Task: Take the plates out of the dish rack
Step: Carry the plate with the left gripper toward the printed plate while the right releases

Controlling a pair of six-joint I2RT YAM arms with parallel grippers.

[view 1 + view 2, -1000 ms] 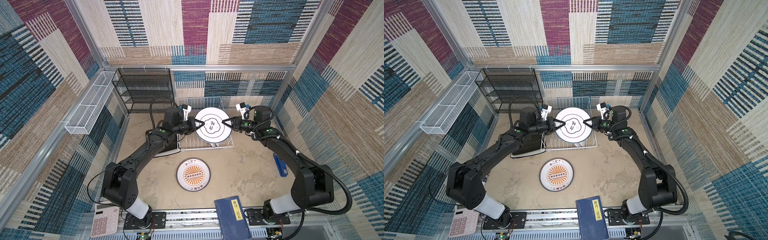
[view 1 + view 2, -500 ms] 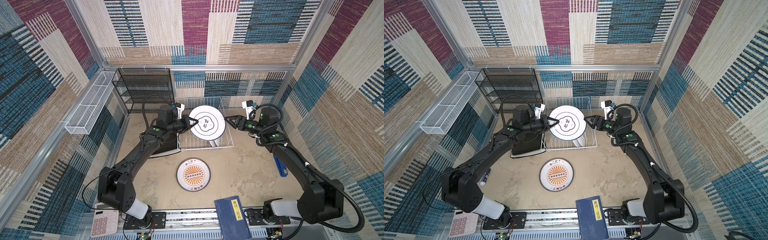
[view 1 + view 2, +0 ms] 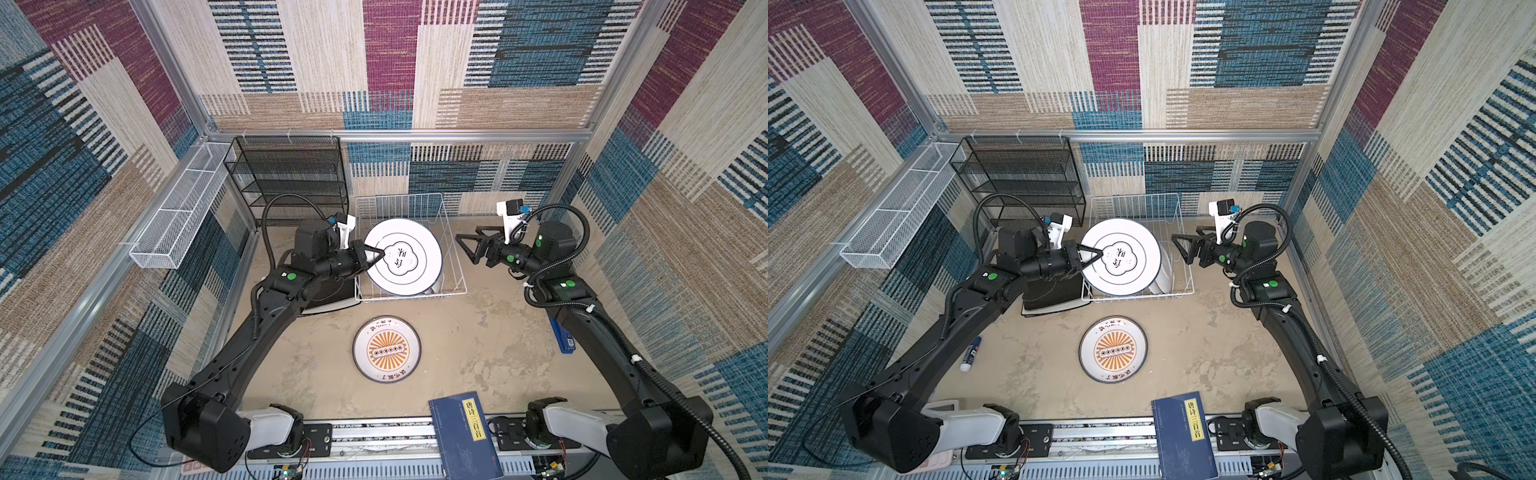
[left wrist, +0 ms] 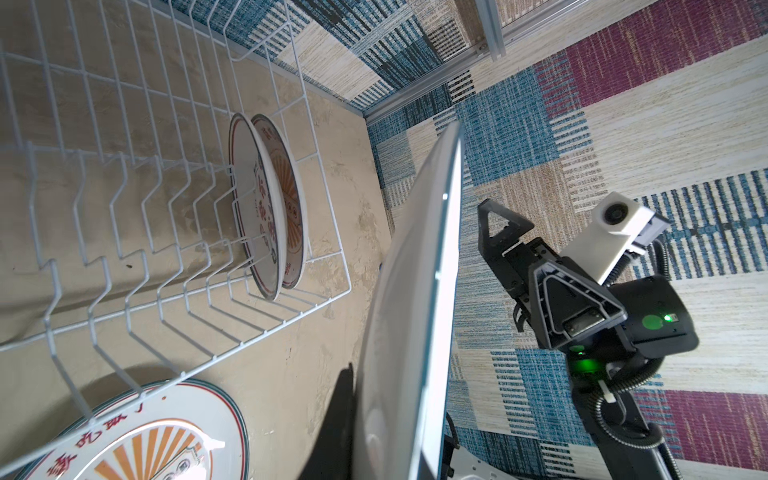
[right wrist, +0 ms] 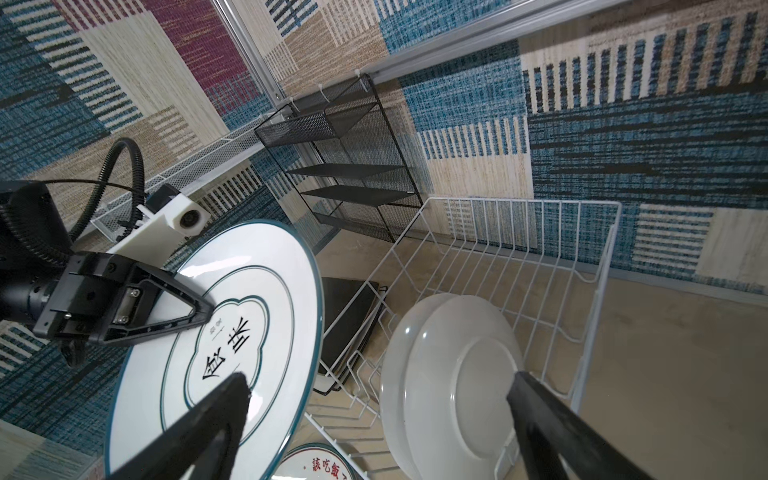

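The left gripper is clamping the left rim of a round white black-emblem plate, holding it tilted above the white wire dish rack. The right gripper is hovering wide open beside the rack's right side, clear of that plate. Two more round plates are standing on edge at the rack's right end, nearer the right arm.

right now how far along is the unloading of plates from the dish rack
Done: a sunburst plate lies flat on the table, and square plates are stacked beside the dish rack, a black one on top. In hand: the left gripper is shut on the black-emblem plate, held above the rack; the right gripper is open and empty. Left: two round plates stand upright at the rack's end.
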